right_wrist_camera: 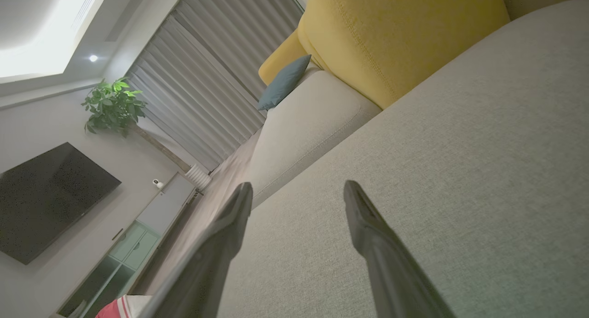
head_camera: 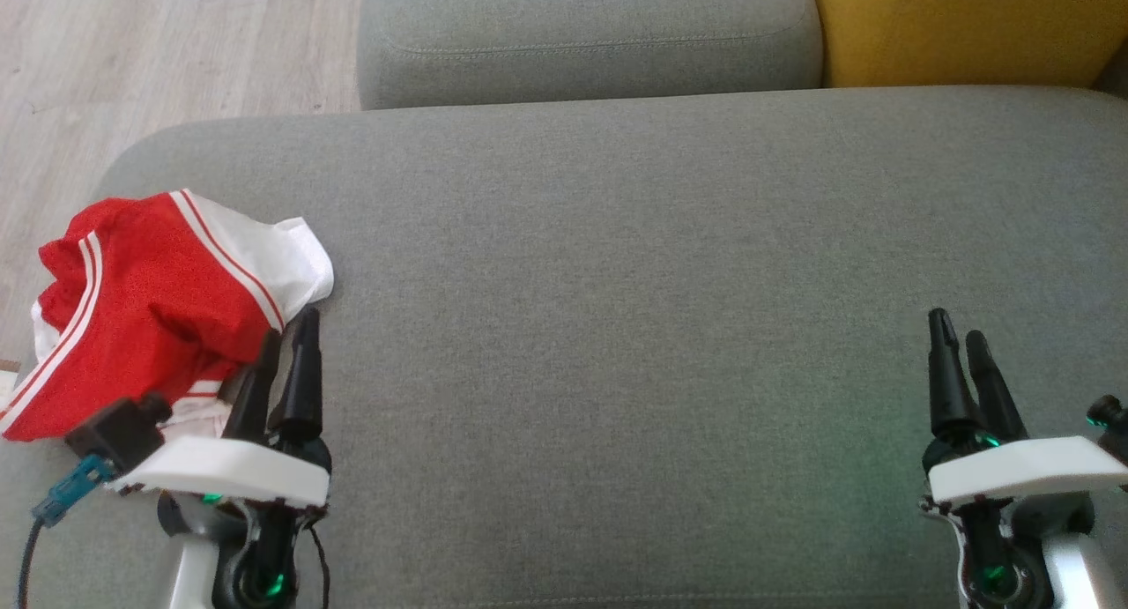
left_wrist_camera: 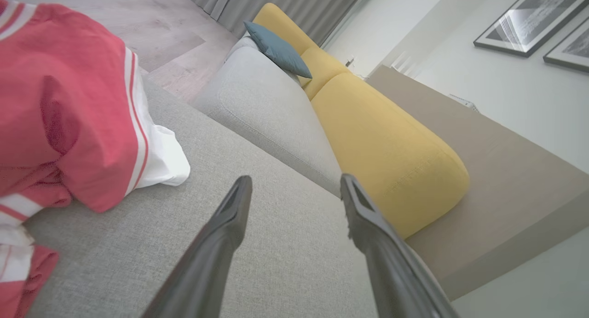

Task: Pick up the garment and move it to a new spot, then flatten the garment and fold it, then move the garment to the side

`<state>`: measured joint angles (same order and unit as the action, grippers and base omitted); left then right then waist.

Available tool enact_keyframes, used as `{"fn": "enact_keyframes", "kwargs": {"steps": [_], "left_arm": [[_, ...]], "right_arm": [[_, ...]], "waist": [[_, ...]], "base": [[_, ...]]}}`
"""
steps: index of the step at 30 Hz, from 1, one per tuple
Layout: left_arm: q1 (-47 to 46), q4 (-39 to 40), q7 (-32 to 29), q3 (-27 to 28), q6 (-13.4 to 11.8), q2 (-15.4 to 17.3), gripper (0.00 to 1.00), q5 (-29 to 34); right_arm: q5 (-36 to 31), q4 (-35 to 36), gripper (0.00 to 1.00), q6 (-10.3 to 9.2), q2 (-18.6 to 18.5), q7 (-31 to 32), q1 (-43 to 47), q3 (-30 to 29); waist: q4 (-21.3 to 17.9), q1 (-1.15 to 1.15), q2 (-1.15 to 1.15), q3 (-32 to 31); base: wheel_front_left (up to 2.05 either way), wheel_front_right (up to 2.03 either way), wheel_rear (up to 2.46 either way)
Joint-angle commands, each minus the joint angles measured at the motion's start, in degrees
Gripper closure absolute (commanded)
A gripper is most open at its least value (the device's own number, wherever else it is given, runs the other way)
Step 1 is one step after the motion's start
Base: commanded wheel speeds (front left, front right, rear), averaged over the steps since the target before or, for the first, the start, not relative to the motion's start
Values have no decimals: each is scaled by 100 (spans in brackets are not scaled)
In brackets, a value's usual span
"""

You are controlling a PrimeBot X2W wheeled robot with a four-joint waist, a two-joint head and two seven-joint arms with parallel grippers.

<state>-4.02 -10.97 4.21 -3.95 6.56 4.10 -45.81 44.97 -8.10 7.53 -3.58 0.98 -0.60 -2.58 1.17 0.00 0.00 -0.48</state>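
Observation:
The garment (head_camera: 150, 300) is a crumpled red piece with white stripes and a white panel, lying at the left end of the grey cushion (head_camera: 634, 265). In the left wrist view the garment (left_wrist_camera: 69, 120) bulks up at the left. My left gripper (head_camera: 289, 327) stands open just right of the garment's near edge, nothing between its fingers; the same open fingers frame bare grey fabric around my left gripper (left_wrist_camera: 297, 182). My right gripper (head_camera: 959, 327) hovers open at the cushion's lower right, far from the garment. In the right wrist view my right gripper (right_wrist_camera: 298, 189) is open over grey fabric, with a corner of the garment (right_wrist_camera: 120, 307) at the bottom.
A second grey cushion (head_camera: 582, 36) and a yellow cushion (head_camera: 961, 27) lie behind the work surface. Wooden floor (head_camera: 132, 54) drops away at the left edge. A blue pillow (left_wrist_camera: 278, 49) rests further along the sofa.

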Motion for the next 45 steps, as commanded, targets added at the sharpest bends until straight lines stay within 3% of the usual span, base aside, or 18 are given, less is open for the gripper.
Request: {"fn": "enact_keyframes", "kwargs": {"steps": [1, 45], "left_arm": [[-392, 233, 86, 38, 6, 141, 0, 200], [-429, -221, 808, -313, -229, 321, 0, 3072]], "right_arm": [[-199, 260, 0, -2, -103, -54, -184, 82], [-3160, 422, 0, -4, 26, -347, 33, 324]], "waist": [[-1, 0, 0, -2], [-7, 0, 0, -40]], "base": [[0, 0, 0], [0, 0, 0]]}}
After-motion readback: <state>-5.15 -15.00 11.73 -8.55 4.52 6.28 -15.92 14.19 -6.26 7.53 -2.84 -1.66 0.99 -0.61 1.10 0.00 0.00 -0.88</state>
